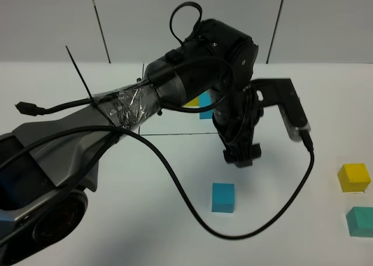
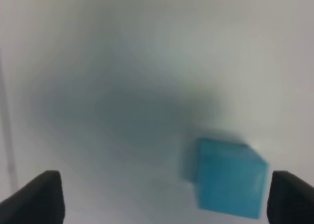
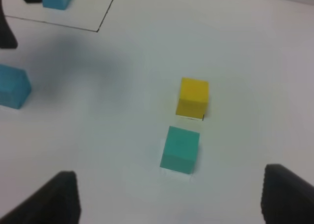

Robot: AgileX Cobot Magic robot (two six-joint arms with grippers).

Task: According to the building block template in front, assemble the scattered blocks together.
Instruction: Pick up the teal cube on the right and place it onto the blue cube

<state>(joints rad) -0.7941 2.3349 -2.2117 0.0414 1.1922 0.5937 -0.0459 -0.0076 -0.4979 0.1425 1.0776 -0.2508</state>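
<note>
Left end effector point(image 2: 169, 199): I hold its jaws wide apart and empty above the blue block point(image 1: 222, 197), standing on the tabletop point(image 1: 145, 237) near the building block template point(image 1: 204, 110), likely as anchor for the yellow block point(image 1: 354, 177) and teal block point(image 1: 360, 221).

A white, matte desk point(image 1: 145, 231) fills the lower part of the exterior high view and meets a pale grey wall point(image 1: 46, 21) along a straight back edge. The wall is built of flat, plain panels, parted by thin dark lines that run down to the desk at a slight slant: a left seam point(image 1: 99, 24) and a right seam point(image 1: 277, 24). The light is even and diffuse, without hard glare. A soft grey shadow point(image 3: 73, 62) lies blurred on the desk top in the right wrist view. A similar dim patch point(image 2: 122, 111) shows in the left wrist view.
</note>
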